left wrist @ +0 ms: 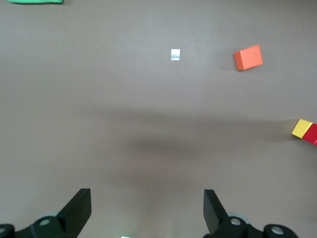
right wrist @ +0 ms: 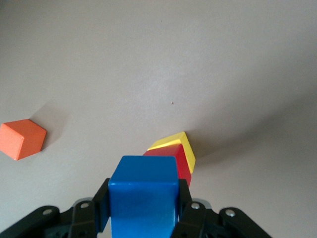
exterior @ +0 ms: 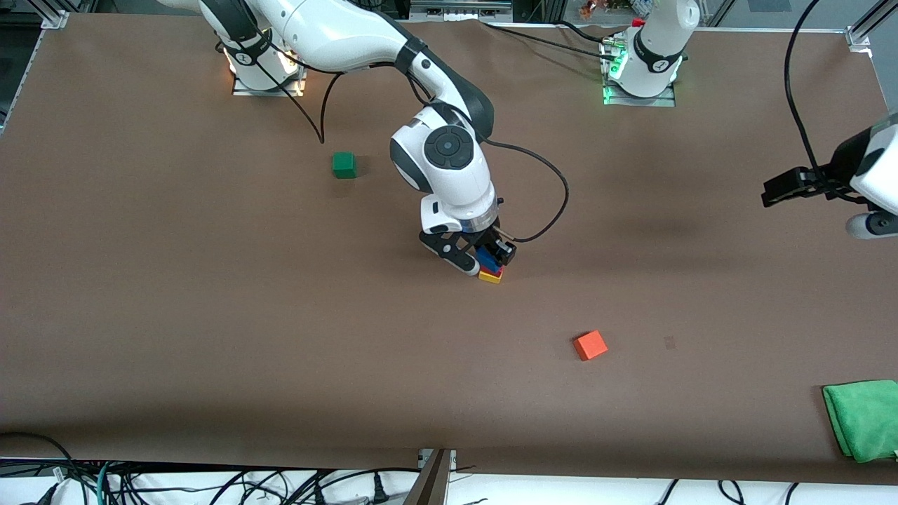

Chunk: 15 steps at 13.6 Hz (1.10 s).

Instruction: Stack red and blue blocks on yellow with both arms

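The yellow cube (exterior: 490, 277) sits mid-table with the deep red cube (exterior: 497, 270) on top of it. My right gripper (exterior: 484, 258) is shut on the blue cube (exterior: 489, 263), which is on or just above the red cube. In the right wrist view the blue cube (right wrist: 143, 191) fills the space between the fingers, with the red cube (right wrist: 171, 161) and yellow cube (right wrist: 181, 146) beneath it. My left gripper (left wrist: 147, 208) is open and empty, up over the table's left-arm end (exterior: 800, 186). The left wrist view also shows the yellow cube (left wrist: 301, 128) and red cube (left wrist: 312, 134) at its edge.
An orange-red cube (exterior: 590, 345) lies nearer the front camera than the stack. A green cube (exterior: 344, 165) lies toward the right arm's base. A green cloth (exterior: 863, 417) lies at the left arm's end near the front edge. A small white mark (left wrist: 175, 54) is on the table.
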Motion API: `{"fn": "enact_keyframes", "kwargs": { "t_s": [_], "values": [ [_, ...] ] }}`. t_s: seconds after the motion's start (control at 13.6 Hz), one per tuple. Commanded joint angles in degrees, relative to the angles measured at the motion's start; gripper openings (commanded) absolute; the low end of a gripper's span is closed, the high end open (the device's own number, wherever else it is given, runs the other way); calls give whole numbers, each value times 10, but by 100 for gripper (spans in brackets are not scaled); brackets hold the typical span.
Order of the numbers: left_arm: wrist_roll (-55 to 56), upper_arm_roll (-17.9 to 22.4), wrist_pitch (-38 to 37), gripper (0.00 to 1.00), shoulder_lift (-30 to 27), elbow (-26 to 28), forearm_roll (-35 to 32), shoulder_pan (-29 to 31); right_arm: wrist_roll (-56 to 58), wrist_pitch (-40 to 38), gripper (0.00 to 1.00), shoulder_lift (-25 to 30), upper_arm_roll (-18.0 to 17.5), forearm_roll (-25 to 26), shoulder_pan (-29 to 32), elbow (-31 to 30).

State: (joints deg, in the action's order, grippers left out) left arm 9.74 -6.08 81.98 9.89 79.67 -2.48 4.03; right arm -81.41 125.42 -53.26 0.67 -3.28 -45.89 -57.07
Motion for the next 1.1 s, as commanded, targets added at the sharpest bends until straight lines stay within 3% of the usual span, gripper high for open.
{"fn": "enact_keyframes", "kwargs": {
  "t_s": [0.0,1.03],
  "values": [
    [-7,11,20,100,-23,39,8,-2,-10,2,48,-16,3,19,-9,26],
    [-7,11,19,100,-18,30,6,2,-10,13,55,-22,0,18,-10,23]
  ]
}}
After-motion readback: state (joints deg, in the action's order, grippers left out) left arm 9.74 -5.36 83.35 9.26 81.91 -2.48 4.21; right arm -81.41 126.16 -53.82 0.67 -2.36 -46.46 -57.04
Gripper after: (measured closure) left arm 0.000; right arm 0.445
